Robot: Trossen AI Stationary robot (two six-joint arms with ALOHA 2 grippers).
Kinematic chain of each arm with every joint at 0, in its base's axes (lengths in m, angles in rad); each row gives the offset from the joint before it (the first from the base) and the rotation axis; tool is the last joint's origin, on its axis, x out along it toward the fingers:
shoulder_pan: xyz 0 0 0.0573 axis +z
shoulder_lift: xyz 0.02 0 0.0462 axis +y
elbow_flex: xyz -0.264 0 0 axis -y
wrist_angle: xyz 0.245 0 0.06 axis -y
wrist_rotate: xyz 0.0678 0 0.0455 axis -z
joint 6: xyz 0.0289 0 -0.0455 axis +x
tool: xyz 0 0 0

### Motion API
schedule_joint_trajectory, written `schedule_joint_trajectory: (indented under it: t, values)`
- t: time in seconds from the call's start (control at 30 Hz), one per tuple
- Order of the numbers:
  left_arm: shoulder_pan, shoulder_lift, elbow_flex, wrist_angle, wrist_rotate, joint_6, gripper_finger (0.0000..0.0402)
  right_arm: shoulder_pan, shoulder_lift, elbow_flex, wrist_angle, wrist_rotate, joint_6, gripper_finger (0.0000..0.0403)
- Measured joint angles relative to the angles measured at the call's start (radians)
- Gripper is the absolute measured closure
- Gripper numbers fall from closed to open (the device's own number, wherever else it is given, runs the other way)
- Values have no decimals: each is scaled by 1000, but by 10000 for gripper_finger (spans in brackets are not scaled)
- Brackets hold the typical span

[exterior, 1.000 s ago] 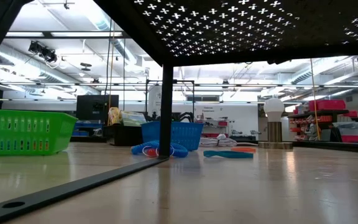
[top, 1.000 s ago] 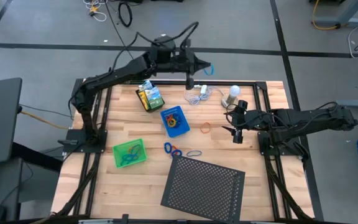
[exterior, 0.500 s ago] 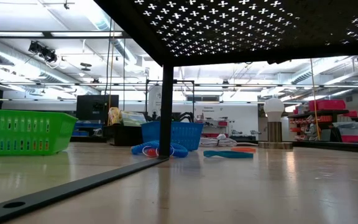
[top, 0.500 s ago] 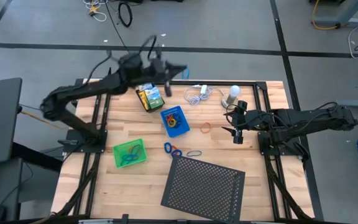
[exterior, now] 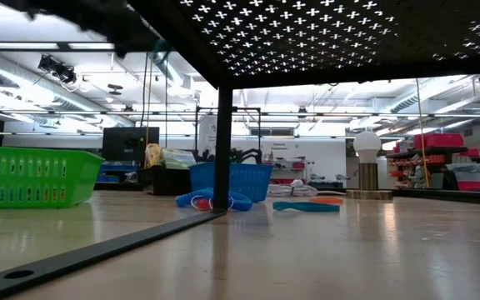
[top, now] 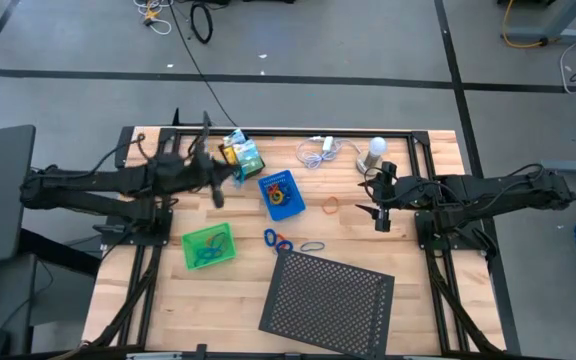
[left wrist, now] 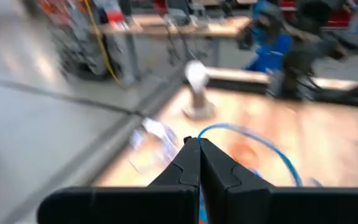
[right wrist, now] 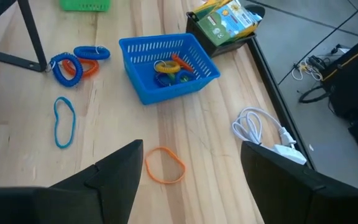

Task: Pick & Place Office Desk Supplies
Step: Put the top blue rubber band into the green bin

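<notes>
My left gripper [top: 226, 178] hangs above the table's left part, between the black tray with the yellow-green crayon box [top: 240, 156] and the green tray [top: 208, 246], shut on a thin blue loop [left wrist: 253, 140]. The blue tray [top: 281, 195] holds a few coloured loops [right wrist: 168, 66]. My right gripper [right wrist: 191, 165] stands open over the table's right part, above an orange loop [right wrist: 164, 165] lying flat. Blue and orange loops [top: 276, 240] and another blue loop [top: 312, 245] lie flat near the middle. My left gripper pinches the blue loop between its two shut fingertips [left wrist: 196, 149], at one spot of the band [left wrist: 199, 133]. The fingers point about level toward the table's right side. The rest of the loop arcs out beyond the fingertips, clear of the table.
A large black perforated sheet [top: 328, 295] stands on legs over the near middle. A white coiled cable [top: 318, 152] and a white bulb on a round base [top: 373, 150] sit at the far edge. The orange loop lies between the blue tray and my right gripper.
My left gripper, shut on the blue loop all the while, has swung from above the table's far edge toward the left edge and downward as the arm folded back. The loop has travelled with it. My right arm has kept still.
</notes>
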Motion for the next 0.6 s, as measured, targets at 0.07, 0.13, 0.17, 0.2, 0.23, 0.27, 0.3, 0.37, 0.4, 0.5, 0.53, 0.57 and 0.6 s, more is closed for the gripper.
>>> schedule_joint_trajectory:
  t: [0.07,0.13,0.17,0.2,0.23,0.27,0.3,0.37,0.4,0.5,0.53,0.57,0.6]
  values:
    - [-64,-54,-53,-55,-5,-92,402,0,0,0,9,0,9,124]
    - [-131,-98,-98,-119,-9,-185,402,0,0,0,28,0,19,124]
    - [-165,-115,-118,-161,-10,-231,402,0,0,0,36,0,25,124]
    - [-199,-123,-139,-197,-13,-276,402,0,0,0,42,-3,32,124]
    - [-229,-124,-155,-229,-14,-320,402,-1,1,0,48,-3,37,124]
    - [-259,-123,-169,-260,-14,-362,402,-4,6,0,56,-6,40,124]
    - [-284,-122,-179,-303,-17,-396,402,-11,13,0,65,-18,45,124]
    - [-327,-109,-188,-376,-17,-471,402,-34,33,0,78,-61,56,124]
    - [-345,-100,-190,-411,-17,-504,402,-47,48,0,91,-86,57,124]
    - [-390,-77,-194,-500,2,-587,402,-98,103,0,108,-166,53,124]
    - [-403,-68,-194,-524,16,-610,402,-119,126,0,117,-197,50,124]
    - [-416,-60,-194,-540,31,-626,402,-140,149,0,126,-231,48,124]
    - [-431,-48,-194,-545,47,-644,402,-160,169,0,127,-264,43,124]
